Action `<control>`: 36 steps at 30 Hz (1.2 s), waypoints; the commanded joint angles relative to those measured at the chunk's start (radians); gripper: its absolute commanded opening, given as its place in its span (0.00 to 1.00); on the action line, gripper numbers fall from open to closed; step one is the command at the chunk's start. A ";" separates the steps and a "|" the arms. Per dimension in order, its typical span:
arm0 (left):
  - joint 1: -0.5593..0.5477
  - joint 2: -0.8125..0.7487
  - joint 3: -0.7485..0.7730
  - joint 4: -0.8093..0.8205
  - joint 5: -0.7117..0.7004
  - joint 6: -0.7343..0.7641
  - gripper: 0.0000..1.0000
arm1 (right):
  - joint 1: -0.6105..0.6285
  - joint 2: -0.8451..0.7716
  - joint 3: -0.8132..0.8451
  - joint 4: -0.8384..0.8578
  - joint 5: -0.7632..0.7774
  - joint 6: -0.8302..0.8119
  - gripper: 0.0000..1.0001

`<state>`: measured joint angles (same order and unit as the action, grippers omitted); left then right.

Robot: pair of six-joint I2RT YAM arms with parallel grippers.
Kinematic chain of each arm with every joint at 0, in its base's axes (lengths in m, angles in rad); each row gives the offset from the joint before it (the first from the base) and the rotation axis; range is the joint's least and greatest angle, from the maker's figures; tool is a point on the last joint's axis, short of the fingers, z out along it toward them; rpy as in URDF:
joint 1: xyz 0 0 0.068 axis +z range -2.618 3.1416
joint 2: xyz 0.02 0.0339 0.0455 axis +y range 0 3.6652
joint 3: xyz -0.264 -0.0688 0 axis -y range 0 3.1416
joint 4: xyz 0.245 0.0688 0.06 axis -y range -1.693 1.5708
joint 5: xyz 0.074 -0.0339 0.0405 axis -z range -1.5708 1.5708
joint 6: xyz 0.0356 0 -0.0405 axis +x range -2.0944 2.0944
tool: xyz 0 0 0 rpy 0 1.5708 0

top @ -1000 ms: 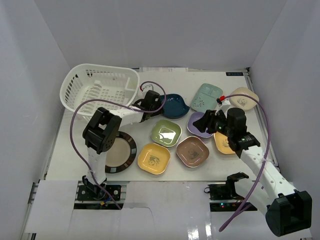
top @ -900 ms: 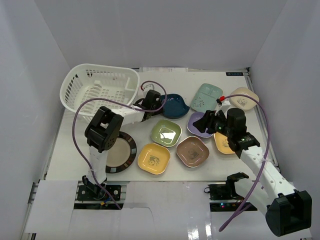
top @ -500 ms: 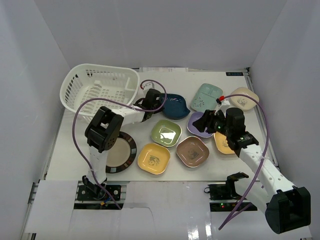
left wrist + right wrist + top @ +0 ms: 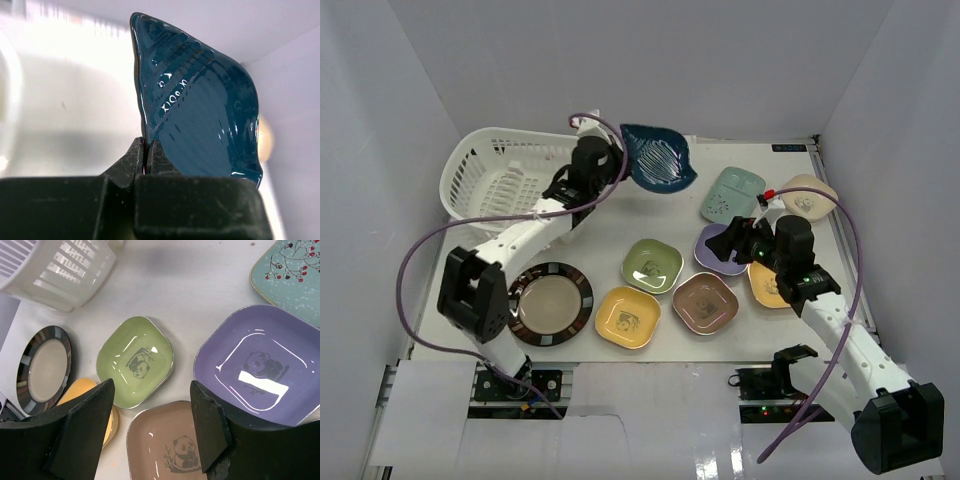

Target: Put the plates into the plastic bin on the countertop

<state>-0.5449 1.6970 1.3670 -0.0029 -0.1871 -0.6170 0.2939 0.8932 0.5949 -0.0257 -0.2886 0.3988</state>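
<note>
My left gripper is shut on the rim of a dark blue plate, which it holds on edge in the air just right of the white plastic bin. In the left wrist view the fingers pinch that plate at its lower edge. My right gripper stands open and empty over the countertop, between the green plate, the brown-pink plate and the purple plate.
A round dark-rimmed beige plate lies front left and a yellow plate beside it. A mint plate and a cream plate lie back right. An orange-yellow plate sits under my right arm. White walls close in the table.
My left gripper shut on the dark blue plate, then lifted it off the table and back towards the bin's right end. My right gripper's jaws widened slightly.
</note>
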 commanded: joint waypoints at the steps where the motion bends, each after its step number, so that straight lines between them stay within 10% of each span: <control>1: 0.147 -0.200 0.060 0.011 0.031 -0.013 0.00 | -0.004 -0.022 0.046 0.036 -0.020 0.011 0.68; 12: 0.589 -0.444 -0.193 -0.207 0.061 0.000 0.00 | 0.001 0.013 0.054 0.027 -0.092 -0.020 0.68; 27: 0.694 -0.171 -0.221 -0.149 0.074 0.065 0.00 | 0.339 0.167 0.126 0.013 0.051 -0.066 0.68; 31: 0.694 -0.116 -0.212 -0.157 0.055 0.083 0.11 | 0.434 0.257 0.174 0.044 0.048 -0.084 0.69; 36: 0.694 -0.097 -0.235 -0.147 0.054 0.085 0.53 | 0.528 0.398 0.261 0.078 0.063 -0.095 0.69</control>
<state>0.1474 1.6291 1.0966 -0.2306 -0.1387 -0.5293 0.7757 1.2491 0.7849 -0.0166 -0.2459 0.3302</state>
